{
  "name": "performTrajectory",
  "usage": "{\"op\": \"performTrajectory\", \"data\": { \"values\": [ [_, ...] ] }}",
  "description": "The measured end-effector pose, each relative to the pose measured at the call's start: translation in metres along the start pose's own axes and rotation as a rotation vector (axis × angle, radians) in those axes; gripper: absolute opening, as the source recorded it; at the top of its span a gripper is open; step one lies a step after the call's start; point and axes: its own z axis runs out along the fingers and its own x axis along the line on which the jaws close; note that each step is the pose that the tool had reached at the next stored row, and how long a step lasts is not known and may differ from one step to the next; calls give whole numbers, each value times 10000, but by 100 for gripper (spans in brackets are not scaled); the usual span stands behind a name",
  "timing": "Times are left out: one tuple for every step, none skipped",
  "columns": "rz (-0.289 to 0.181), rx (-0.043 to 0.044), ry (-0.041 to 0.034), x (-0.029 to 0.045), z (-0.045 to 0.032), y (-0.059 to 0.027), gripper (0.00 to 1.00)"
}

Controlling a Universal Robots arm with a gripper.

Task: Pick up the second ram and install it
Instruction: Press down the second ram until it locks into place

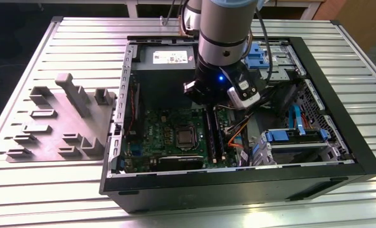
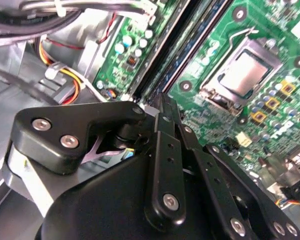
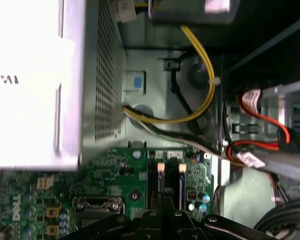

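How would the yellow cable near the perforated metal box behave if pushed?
Probably floppy: the yellow cable runs in a loose curve, so it should bend aside. It likely would not travel far, since a white tie seems to bind it at one spot. It looks thin, so probably light.

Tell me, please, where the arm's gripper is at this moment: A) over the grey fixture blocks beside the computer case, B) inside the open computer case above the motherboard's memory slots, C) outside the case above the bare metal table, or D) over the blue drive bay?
B: in the exterior view the gripper hangs inside the open computer case, directly over the long black memory slots on the green motherboard, away from the grey fixture blocks.
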Motion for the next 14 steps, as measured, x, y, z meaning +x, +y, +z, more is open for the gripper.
{"op": "performTrajectory", "data": {
  "values": [
    [0, -1, 0, 0, -1, -24, 10],
    [0, 0, 0, 0, -2, -49, 10],
    [0, 0, 0, 0, -3, -74, 10],
    [0, 1, 0, 0, -4, -98, 10],
    [0, 0, 0, 0, -4, -123, 10],
    [0, 0, 0, 0, -5, -147, 10],
    [0, 0, 0, 1, -6, -174, 10],
    [0, 0, 0, 1, -7, -197, 10],
    [0, 0, 0, 1, -8, -219, 10],
    [0, 0, 0, 1, -9, -242, 10],
    [0, 0, 0, 1, -9, -265, 10],
    [0, -1, 0, 1, -10, -289, 10],
    [0, 0, 0, 1, -11, -313, 10],
    [0, 0, 0, 1, -12, -338, 10]
  ]
}}
